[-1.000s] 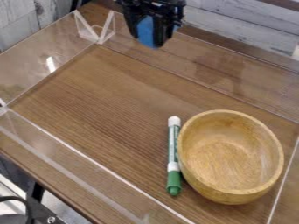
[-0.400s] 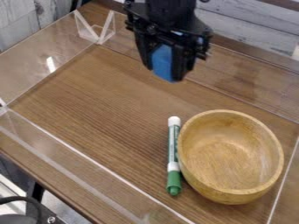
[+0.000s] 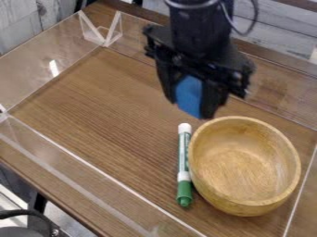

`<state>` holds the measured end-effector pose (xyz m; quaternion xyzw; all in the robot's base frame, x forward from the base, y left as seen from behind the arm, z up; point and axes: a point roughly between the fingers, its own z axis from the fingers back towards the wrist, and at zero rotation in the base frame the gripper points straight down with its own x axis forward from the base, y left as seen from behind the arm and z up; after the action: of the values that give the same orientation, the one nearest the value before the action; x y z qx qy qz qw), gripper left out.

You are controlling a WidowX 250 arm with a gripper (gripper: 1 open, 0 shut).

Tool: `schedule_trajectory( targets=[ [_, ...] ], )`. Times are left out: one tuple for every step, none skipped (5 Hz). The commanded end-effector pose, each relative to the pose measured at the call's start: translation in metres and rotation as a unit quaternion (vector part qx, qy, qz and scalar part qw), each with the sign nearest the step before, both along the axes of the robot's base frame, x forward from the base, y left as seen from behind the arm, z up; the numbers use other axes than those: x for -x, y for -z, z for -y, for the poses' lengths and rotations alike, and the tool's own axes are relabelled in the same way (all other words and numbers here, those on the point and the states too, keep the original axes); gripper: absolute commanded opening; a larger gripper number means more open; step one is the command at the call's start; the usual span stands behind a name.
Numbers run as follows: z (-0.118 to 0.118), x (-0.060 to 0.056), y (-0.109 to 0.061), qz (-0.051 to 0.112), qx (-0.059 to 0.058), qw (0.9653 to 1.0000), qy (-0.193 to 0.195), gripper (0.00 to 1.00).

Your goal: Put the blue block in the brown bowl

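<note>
One step is already behind us by the look of it: the blue block (image 3: pixel 188 96) is up off the worktop (image 3: pixel 99 111), pinched between the dark fingers of the tool (image 3: pixel 195 97), which is closed tight on it and points straight down. The block hangs upright in the grip, in the air above the wood, just off the far left rim of the brown bowl (image 3: pixel 244 165).

So this is the carry, the middle of the job. The block is not over the bowl's hollow yet; from where I stand it sits short of the rim, towards the far side. My read is that the next move calls for a bit more travel to the right and nearer, until the block hangs over the middle of the bowl, then a drop in height and a release. The bowl is wide and shallow, so there is a generous target, but letting go from too high could make the block bounce out.

Now the neighbours. A green-and-white marker pen (image 3: pixel 183 166) lies on the worktop just beside the bowl's left edge, running near to far, its white end pointing up towards the tool. It is low and flat, so it should not block a carry passing above it. Clear plastic walls (image 3: pixel 50 157) fence the worktop, well apart from the action. The bowl itself is empty.
</note>
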<state>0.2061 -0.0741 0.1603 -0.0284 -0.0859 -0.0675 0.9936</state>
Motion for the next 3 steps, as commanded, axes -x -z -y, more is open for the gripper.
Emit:
schedule_trajectory(
  targets=[
    [0.021,0.008,-0.001,0.019,0.005,0.9998,-0.006,0.00],
    [0.038,0.012,0.011,0.024,0.006,0.9996,-0.010,0.00],
    [0.052,0.017,0.021,0.032,0.009,0.9994,-0.011,0.00]
  ],
)
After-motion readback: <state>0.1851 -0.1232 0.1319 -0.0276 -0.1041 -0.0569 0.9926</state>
